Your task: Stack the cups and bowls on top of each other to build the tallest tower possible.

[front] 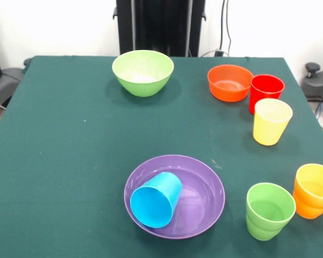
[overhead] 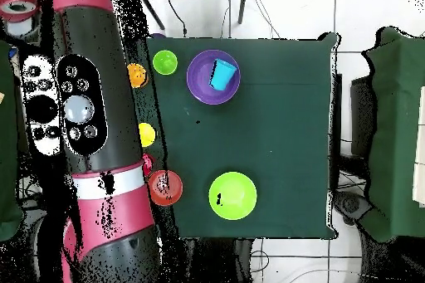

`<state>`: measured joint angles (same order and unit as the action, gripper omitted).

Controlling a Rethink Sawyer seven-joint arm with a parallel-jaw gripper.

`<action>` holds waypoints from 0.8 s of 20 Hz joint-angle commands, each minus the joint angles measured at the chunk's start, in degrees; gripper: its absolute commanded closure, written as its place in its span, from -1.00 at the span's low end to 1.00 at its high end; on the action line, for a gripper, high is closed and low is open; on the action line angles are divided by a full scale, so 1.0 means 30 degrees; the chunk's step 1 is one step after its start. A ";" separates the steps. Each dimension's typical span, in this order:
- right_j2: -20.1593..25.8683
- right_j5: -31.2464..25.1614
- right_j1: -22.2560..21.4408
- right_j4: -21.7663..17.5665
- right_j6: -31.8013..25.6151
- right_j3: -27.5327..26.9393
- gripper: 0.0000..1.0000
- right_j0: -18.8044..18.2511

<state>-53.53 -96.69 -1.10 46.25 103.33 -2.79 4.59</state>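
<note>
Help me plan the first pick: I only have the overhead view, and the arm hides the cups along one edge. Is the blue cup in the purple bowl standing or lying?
Observer: Lying. The blue cup is on its side inside the purple bowl, wider end towards the front camera.
Operator: And the red cup by the arm?
Observer: The red cup stands upright, mouth up, close beside the orange bowl, with the yellow cup upright just in front of it.
Operator: The green and orange cups?
Observer: The green cup and the orange cup both stand upright, mouth up, side by side and clear of the purple bowl.
</note>
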 commanded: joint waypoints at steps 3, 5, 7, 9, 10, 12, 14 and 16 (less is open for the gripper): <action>-0.2302 0.4021 0.3213 0.2584 -0.3193 0.0870 -1.00 -0.1145; -0.1895 0.4231 0.3412 0.2754 -0.3499 0.1065 -1.00 -0.1200; -0.1328 0.4380 0.3610 0.2894 -0.3707 0.1267 -1.00 -0.1203; -0.0677 0.4502 0.3762 0.2932 -0.3617 0.1492 -1.00 -0.1126; -0.0169 0.4597 0.3756 0.2707 -0.3523 0.1647 -1.00 -0.1008; 0.0785 0.4920 0.3861 0.2259 -0.3448 0.1914 -1.00 -0.0818; 0.1904 0.5687 0.4077 0.1744 -0.3217 0.2219 -1.00 -0.0622; 0.3145 0.6358 0.4116 0.0925 -0.2856 0.2706 -1.00 -0.0347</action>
<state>-54.07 -82.79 9.74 53.34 103.33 -0.93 2.59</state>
